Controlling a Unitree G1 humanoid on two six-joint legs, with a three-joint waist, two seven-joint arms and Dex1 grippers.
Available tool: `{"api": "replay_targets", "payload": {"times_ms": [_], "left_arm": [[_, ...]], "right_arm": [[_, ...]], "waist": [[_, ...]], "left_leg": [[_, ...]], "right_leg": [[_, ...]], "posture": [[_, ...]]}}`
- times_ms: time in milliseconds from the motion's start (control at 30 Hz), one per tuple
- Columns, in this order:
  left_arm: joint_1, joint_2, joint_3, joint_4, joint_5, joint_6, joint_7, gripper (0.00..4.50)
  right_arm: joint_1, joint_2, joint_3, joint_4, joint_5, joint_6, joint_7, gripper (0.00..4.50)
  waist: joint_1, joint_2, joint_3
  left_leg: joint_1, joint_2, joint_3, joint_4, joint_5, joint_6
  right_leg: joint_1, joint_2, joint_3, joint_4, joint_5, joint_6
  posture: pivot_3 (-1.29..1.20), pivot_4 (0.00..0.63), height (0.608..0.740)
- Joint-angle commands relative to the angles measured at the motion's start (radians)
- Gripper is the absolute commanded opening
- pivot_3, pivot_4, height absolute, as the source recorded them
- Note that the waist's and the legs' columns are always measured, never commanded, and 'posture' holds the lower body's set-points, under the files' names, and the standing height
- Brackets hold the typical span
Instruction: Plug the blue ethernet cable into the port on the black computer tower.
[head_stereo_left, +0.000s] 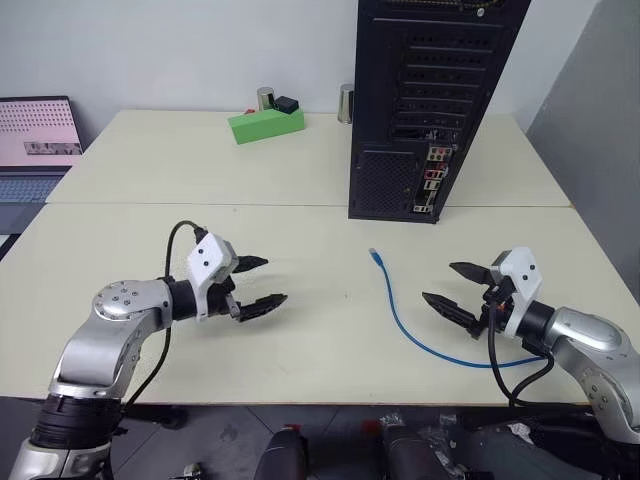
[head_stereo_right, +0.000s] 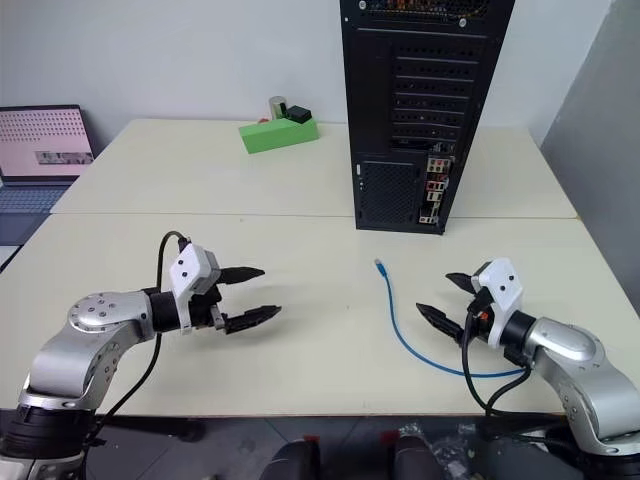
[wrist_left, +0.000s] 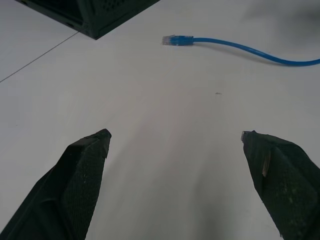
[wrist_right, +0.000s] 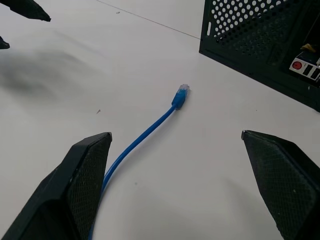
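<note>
blue ethernet cable loose on table, both claws spread, empty

blue ethernet cable loose on table, plug unplugged; black computer tower upright behind, port facing it

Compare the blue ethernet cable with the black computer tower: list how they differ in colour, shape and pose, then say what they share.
Colour: the blue ethernet cable is bright blue; the black computer tower is black.
Shape: the cable is a long thin cord; the tower is a tall boxy case.
Pose: the cable lies flat and curved with its plug end free; the tower stands upright, showing its slot covers and connector strip.
Shared: both rest on the table, and neither is touched by a gripper.
</note>
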Motion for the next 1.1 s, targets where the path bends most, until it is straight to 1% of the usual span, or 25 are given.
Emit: {"api": "replay_targets", "payload": {"times_ms": [33,233,367,600,667,767,833,1000,1100], "left_arm": [[0.020,0.025,0.015,-0.039,-0.007,-0.025,-0.023,4.50],[0.028,0.022,0.005,-0.050,0.004,-0.029,-0.013,4.50],[0.017,0.015,-0.010,-0.050,0.015,-0.030,-0.006,4.50],[-0.013,0.014,-0.044,-0.049,0.021,-0.022,-0.016,4.50],[-0.030,-0.009,-0.046,-0.033,0.021,-0.044,-0.006,4.50],[-0.042,-0.024,-0.058,-0.018,0.031,-0.063,-0.003,4.50],[-0.045,-0.026,-0.063,-0.014,0.037,-0.070,-0.005,4.50],[-0.058,-0.033,-0.065,-0.005,0.025,-0.079,-0.021,4.50],[-0.064,-0.036,-0.063,-0.001,0.021,-0.084,-0.028,4.50]], "right_arm": [[-0.012,-0.001,0.006,0.001,-0.013,-0.044,0.020,4.41],[-0.027,0.010,0.026,0.039,-0.062,-0.078,0.001,4.41],[-0.056,0.037,0.057,0.059,-0.101,-0.077,-0.043,4.41],[-0.156,0.157,0.159,0.121,-0.203,-0.038,-0.175,4.41],[-0.216,0.215,0.197,0.190,-0.246,-0.029,-0.229,4.41],[-0.273,0.279,0.245,0.269,-0.289,-0.031,-0.264,4.41],[-0.294,0.303,0.265,0.309,-0.309,-0.041,-0.273,4.41],[-0.379,0.405,0.281,0.486,-0.362,-0.063,-0.343,4.41],[-0.408,0.442,0.289,0.538,-0.383,-0.070,-0.357,4.41]], "waist": [[0.000,0.000,0.000],[0.001,0.000,0.000],[0.000,0.000,0.000],[0.000,0.000,0.000],[0.000,0.000,0.000],[0.000,0.000,0.000],[-0.001,0.000,0.000],[-0.002,0.000,0.000],[-0.002,0.000,0.000]], "left_leg": [[0.000,0.000,0.000,0.000,0.000,0.000],[0.000,0.000,0.000,0.000,0.000,0.000],[0.000,0.000,0.000,0.000,0.000,0.000],[0.000,0.000,0.000,0.000,0.000,0.000],[0.000,0.000,0.000,0.000,0.000,0.000],[0.000,0.000,0.000,0.000,0.000,0.000],[0.000,0.000,0.000,0.000,0.000,0.000],[0.000,0.000,0.000,0.000,0.000,0.000],[0.000,0.000,0.000,0.000,0.000,0.000]], "right_leg": [[0.000,0.000,0.000,0.000,0.000,0.000],[0.000,0.000,0.000,0.000,0.000,0.000],[0.000,0.000,0.000,0.000,0.000,0.000],[0.000,0.000,0.000,0.000,0.000,0.000],[0.000,0.000,0.000,0.000,0.000,0.000],[0.000,0.000,0.000,0.000,0.000,0.000],[-0.001,0.000,0.000,0.000,0.000,0.000],[-0.001,0.000,0.000,0.001,0.000,0.000],[-0.001,0.000,0.000,0.001,0.000,0.000]], "posture": [[0.00,0.150,0.740],[0.00,0.150,0.740],[0.00,0.150,0.740],[0.00,0.150,0.740],[0.00,0.150,0.740],[0.00,0.150,0.740],[0.00,0.150,0.740],[0.00,0.150,0.740],[0.00,0.150,0.740]]}}
